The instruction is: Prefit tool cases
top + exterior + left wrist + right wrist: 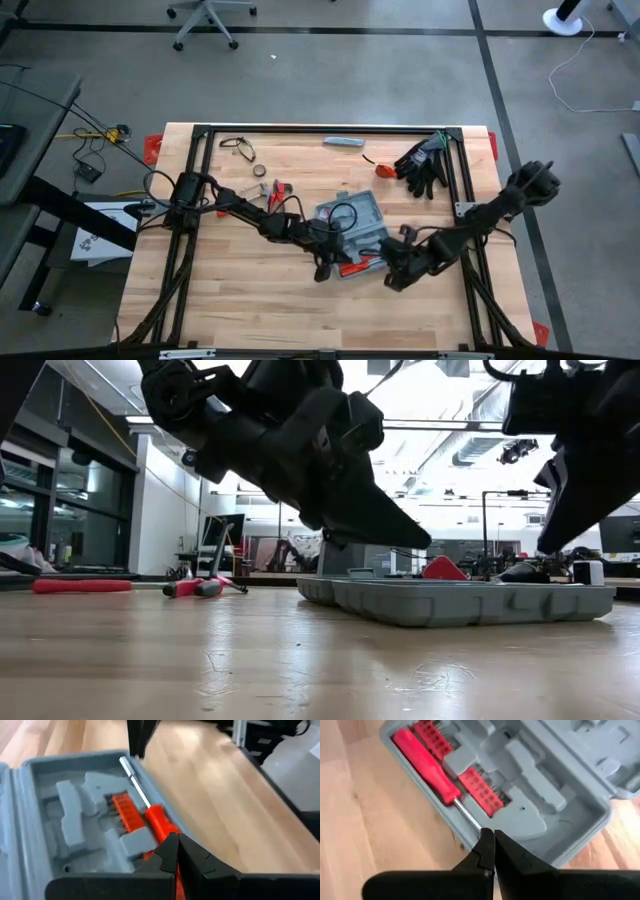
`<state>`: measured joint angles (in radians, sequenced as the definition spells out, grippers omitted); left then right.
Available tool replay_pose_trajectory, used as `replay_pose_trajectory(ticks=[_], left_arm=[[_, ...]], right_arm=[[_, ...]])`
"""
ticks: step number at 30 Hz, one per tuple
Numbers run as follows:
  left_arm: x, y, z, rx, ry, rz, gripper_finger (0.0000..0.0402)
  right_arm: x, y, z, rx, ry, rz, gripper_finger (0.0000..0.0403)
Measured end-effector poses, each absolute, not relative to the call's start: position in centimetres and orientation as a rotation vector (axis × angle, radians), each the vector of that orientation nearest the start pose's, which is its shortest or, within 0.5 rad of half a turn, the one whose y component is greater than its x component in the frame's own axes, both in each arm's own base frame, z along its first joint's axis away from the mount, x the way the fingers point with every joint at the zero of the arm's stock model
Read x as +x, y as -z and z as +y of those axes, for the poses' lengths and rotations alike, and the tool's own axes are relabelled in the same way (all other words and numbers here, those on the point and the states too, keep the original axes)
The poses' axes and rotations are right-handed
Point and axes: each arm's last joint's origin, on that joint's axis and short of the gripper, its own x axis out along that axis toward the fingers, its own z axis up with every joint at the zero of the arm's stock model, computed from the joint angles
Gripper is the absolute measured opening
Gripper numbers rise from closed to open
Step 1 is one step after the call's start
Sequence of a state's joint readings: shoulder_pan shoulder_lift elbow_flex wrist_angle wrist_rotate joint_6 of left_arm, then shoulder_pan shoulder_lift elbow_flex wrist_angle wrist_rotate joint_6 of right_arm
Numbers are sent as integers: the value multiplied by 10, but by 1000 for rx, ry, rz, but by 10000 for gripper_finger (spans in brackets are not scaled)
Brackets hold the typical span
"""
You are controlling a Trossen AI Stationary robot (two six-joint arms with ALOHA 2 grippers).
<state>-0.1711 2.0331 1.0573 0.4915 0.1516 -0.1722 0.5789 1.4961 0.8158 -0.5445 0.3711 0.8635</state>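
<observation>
The blue-grey tool case lies open near the table's middle, with moulded slots and red bit holders. A red-handled screwdriver lies along the tray's near rim. My left gripper is shut above its handle end. My right gripper is shut above its metal shaft tip. In the low view the case sits flat on the wood, with the left gripper and the right gripper slanting down over it. My left gripper has its shut fingertips above the screwdriver's red handle, coming along the tool and slanting down from the table's left. Red shows through the slit between the fingers. The screwdriver lies on the tray's rim. My right gripper holds its shut fingertips just above the end of the metal shaft, slanting down from the table's right.
Black gloves lie at the far right and a slim grey bar at the far edge. An orange piece lies near the gloves. Red-handled tools and a wire loop lie left of the case. Bare wood spans the near side.
</observation>
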Motion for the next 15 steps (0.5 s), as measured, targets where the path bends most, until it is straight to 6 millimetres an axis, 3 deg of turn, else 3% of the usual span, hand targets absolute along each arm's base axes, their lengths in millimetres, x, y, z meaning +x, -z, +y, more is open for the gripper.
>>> replay_pose_trajectory(ticks=[11,15], left_arm=[[404,-128,-79,-176,341,488,0],[404,-116,-80,-197,350,521,0]], right_arm=[[235,-146,132,209,309,1128,0],[241,-141,132,218,292,1137,0]])
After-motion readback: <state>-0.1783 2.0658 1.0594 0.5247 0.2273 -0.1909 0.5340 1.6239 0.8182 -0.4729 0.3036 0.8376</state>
